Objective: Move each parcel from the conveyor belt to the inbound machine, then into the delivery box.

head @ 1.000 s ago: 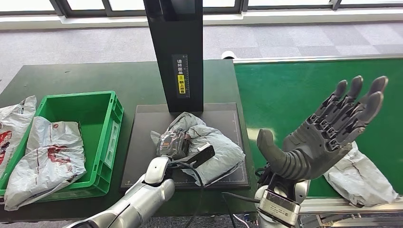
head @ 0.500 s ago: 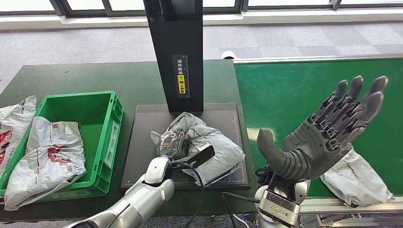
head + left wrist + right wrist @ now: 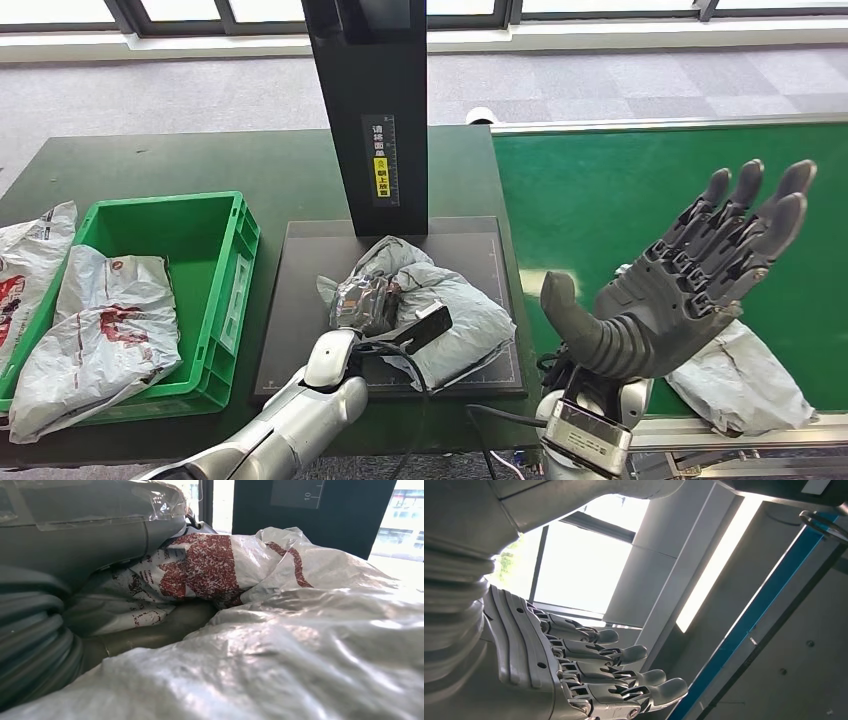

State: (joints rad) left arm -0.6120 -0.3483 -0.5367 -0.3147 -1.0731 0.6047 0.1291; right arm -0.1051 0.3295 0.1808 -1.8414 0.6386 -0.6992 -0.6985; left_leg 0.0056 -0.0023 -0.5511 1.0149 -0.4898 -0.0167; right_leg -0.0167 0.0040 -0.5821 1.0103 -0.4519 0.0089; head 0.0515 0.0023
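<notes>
On the flat black platform [image 3: 300,300] of the inbound machine, the left hand [image 3: 362,305] rests against a crumpled grey plastic parcel with red print [image 3: 440,300]; the left wrist view shows the film pressed close around the thumb and palm, but I cannot tell whether the fingers actually clamp it. Just beyond this hand rises the machine's black upright column [image 3: 365,100], carrying a narrow label with small white characters, a ruler scale and a yellow patch, too small to read. To the left of the hand sits a green plastic crate [image 3: 235,250] holding a flat grey parcel with red markings [image 3: 105,335], and another grey bag [image 3: 30,270] lies against the crate's outer wall at the far left. The right hand [image 3: 680,285] is raised, palm up, fingers spread and holding nothing, above the near edge of the green conveyor belt [image 3: 620,190]. Just beside and below it lies a wrinkled grey parcel [image 3: 745,385] at the belt's near edge, with bare green belt beyond. Everything left of the belt stands on a dark green table [image 3: 200,165], with grey carpet tiles [image 3: 620,85] and window frames behind.
</notes>
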